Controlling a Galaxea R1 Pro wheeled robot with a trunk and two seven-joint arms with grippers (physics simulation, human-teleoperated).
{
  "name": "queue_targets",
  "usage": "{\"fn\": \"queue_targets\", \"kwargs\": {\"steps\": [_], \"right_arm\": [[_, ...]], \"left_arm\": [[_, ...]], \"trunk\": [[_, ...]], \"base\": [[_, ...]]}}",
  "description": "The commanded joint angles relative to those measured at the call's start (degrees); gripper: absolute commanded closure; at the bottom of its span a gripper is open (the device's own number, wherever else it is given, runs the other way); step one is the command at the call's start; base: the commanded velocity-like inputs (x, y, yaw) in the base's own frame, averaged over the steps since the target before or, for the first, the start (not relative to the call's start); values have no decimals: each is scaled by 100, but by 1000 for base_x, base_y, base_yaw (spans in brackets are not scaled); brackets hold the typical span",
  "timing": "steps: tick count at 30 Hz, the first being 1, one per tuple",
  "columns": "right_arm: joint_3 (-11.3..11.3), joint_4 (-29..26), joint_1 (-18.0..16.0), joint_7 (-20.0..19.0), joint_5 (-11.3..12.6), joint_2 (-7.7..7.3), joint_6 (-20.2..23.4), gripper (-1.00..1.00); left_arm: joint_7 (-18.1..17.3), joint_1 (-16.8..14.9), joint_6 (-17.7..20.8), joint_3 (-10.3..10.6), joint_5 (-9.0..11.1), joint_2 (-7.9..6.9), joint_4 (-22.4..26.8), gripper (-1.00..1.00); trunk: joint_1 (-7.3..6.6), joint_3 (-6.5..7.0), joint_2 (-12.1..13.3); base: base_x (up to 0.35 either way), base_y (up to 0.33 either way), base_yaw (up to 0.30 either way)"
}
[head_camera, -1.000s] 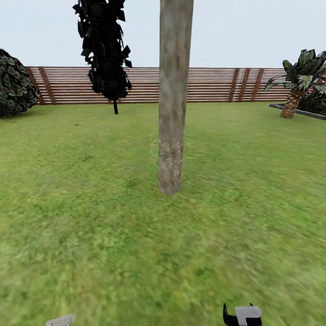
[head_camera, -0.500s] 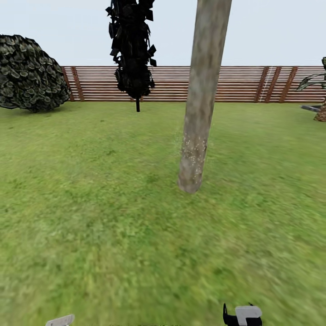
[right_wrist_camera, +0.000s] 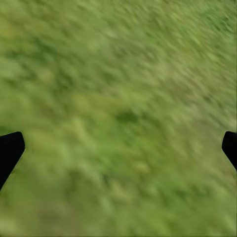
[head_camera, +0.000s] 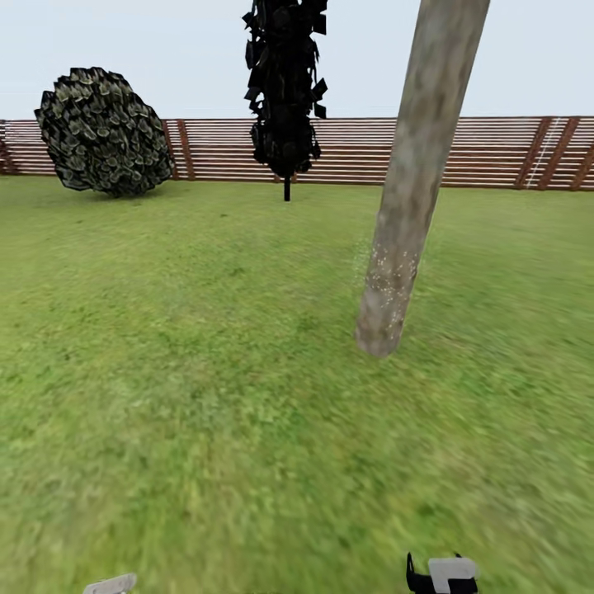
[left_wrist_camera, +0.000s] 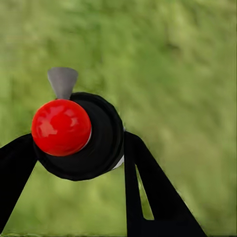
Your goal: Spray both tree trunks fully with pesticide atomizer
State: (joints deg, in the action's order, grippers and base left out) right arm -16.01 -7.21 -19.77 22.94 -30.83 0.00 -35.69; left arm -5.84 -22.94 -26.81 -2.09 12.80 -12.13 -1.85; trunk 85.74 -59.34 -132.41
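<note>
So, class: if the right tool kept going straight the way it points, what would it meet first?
The right tool, jaws spread wide and empty, points at grass. It would probably meet lawn first; depth is unclear.

A tall black cypress-like tree with a thin dark stem stands on the lawn just in front of a brown slatted wooden fence. To the left of that black tree, also close to the fence, sits a rounded bush of dark, pale-edged leaves. Above the fence the sky is plain pale grey.
</note>
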Motion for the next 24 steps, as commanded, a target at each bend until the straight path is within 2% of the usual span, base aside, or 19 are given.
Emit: {"fn": "queue_targets", "kwargs": {"steps": [1,24], "right_arm": [[1,0,0,0,-1,0,0,-100],[1,0,0,0,-2,0,0,-100]], "left_arm": [[-2,1,0,-2,3,0,0,100],[-3,0,0,-2,3,0,0,100]], "trunk": [[0,-3,0],[0,-60,0]], "base": [[0,0,276],[0,0,276]]}}
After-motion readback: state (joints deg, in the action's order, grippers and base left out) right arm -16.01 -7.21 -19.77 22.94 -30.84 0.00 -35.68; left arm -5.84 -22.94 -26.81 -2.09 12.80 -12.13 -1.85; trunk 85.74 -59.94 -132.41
